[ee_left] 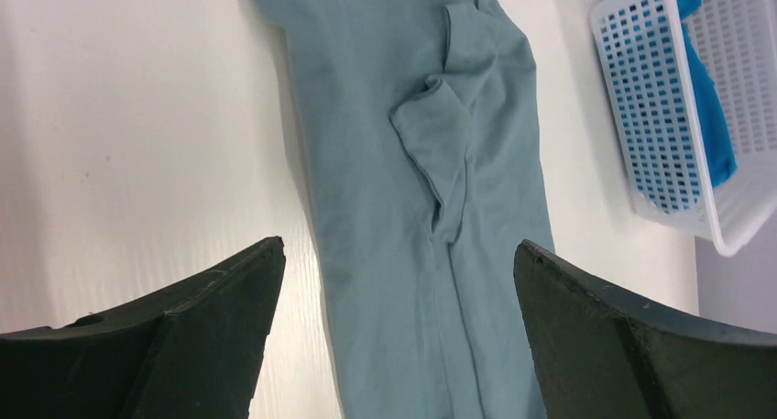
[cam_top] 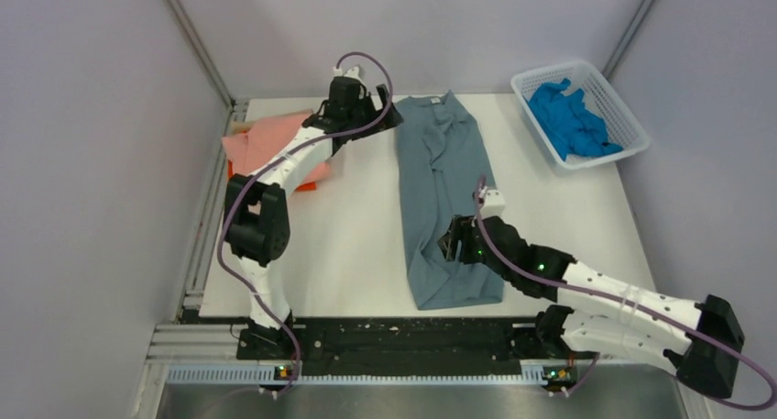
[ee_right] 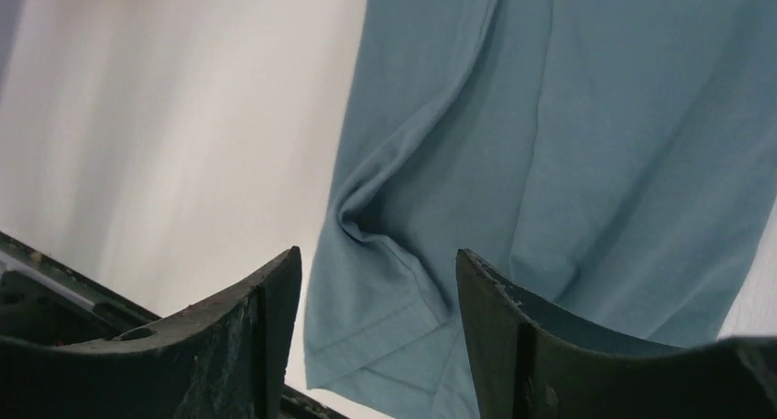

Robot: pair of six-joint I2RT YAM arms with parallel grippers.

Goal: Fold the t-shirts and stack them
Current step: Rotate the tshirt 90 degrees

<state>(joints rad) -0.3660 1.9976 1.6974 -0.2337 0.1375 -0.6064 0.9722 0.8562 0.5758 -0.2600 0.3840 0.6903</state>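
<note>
**White table (cam_top: 357,245): folding half done**

Your grey-blue t-shirt (cam_top: 444,190) lies mid-table as a long strip, unstacked. The salmon-pink shirt (cam_top: 266,139) rests on the orange shirt (cam_top: 309,186). The bright blue shirt (cam_top: 568,121) is in the basket (cam_top: 634,149). The left gripper (ee_left: 399,249) and right gripper (ee_right: 377,259) are both spread, holding nothing.

1. The orange shirt (cam_top: 306,186) lies almost wholly hidden under the pink shirt (cam_top: 264,139).
2. The left wrist view's edge cuts off the blue shirt (ee_left: 707,80) and the basket (ee_left: 651,116).
3. The right end effector (cam_top: 450,245) hides part of the grey shirt (cam_top: 440,162).
</note>
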